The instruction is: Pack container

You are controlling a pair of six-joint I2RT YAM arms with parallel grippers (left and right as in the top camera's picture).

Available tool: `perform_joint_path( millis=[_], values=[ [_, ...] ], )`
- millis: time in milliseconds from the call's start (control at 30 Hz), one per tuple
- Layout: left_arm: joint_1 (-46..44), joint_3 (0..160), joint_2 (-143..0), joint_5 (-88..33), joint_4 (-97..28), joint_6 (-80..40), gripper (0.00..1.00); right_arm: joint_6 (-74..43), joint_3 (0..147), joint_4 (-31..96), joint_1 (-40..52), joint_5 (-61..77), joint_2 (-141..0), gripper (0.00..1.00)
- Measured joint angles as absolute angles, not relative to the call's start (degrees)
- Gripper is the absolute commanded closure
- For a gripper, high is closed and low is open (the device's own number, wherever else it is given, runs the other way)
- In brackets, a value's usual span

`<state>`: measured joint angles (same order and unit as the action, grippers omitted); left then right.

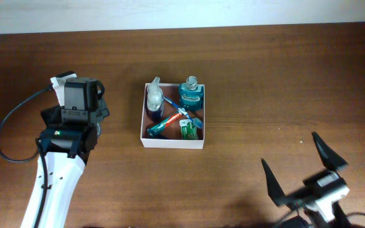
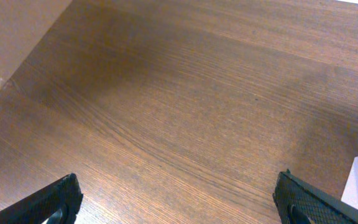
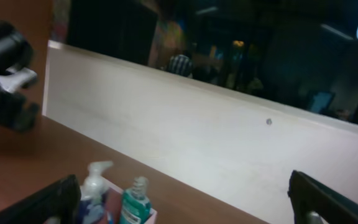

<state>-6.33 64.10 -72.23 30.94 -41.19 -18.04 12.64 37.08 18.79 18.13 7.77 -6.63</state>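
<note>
- The words on the teal mouthwash bottle (image 1: 192, 95) and on the toothpaste tube (image 1: 165, 124) are too small to read.
- The container (image 1: 173, 143) is a flat square box, white outside and red-brown inside.
- It sits in the middle of the brown table (image 1: 284, 76), between the two arms.
- A spray bottle (image 1: 154, 96) and a small green pack (image 1: 189, 131) lie in it too.
- The left gripper (image 2: 182, 202) has its fingers wide apart over bare wood and holds nothing.
- The right gripper (image 1: 301, 168) is spread wide too, holds nothing, and is well apart from the box.
</note>
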Motion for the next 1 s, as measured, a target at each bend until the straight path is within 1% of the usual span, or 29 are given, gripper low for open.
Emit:
perform_joint_path(
  millis=[100, 233, 367, 667, 1000],
  values=[
    [-6.35, 64.10, -72.23, 30.94, -41.19, -18.04, 0.01, 12.71, 30.81, 10.94, 16.36, 9.26, -6.13, 0.01],
    [-6.35, 64.10, -72.23, 30.94, -41.19, -18.04, 0.01, 12.93, 23.94, 4.19, 14.52, 10.72, -3.62, 0.01],
    [-6.35, 64.10, -72.23, 30.94, -41.19, -18.04, 0.01, 13.34, 19.57, 0.80, 13.52, 10.85, -1.06, 0.01],
    [-6.35, 64.10, -72.23, 30.94, -41.19, -18.06, 0.01, 13.72, 12.51, -6.07, 10.44, 10.85, -0.84, 0.01],
    [-6.35, 64.10, -72.23, 30.94, -41.19, -18.06, 0.01, 13.76, 4.25, -10.00, 10.15, 10.81, -0.84, 0.01]
  ],
)
